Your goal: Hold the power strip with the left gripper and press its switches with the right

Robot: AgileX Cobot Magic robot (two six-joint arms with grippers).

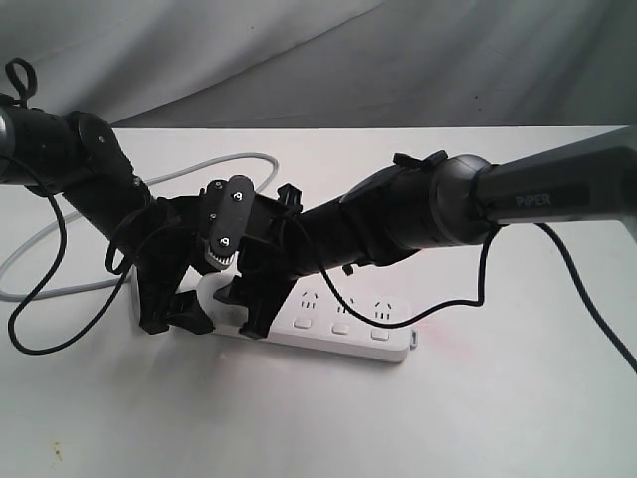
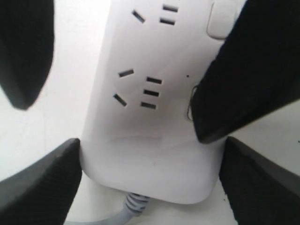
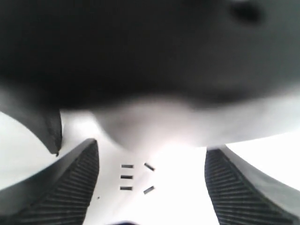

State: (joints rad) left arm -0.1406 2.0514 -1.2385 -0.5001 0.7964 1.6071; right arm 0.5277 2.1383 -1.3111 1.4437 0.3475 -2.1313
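1. The power strip (image 1: 348, 324) lies on the white counter (image 1: 498, 418).
2. The left gripper (image 2: 150, 159) clamps its fingers on the strip's cord end, one each side.
3. The right gripper (image 3: 152, 180) holds its fingers apart just above it.

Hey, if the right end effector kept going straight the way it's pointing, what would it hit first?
Most likely the power strip: its white socket face lies straight ahead between the open fingers of the right end effector. One finger looks close over a switch, though the gap is unclear.
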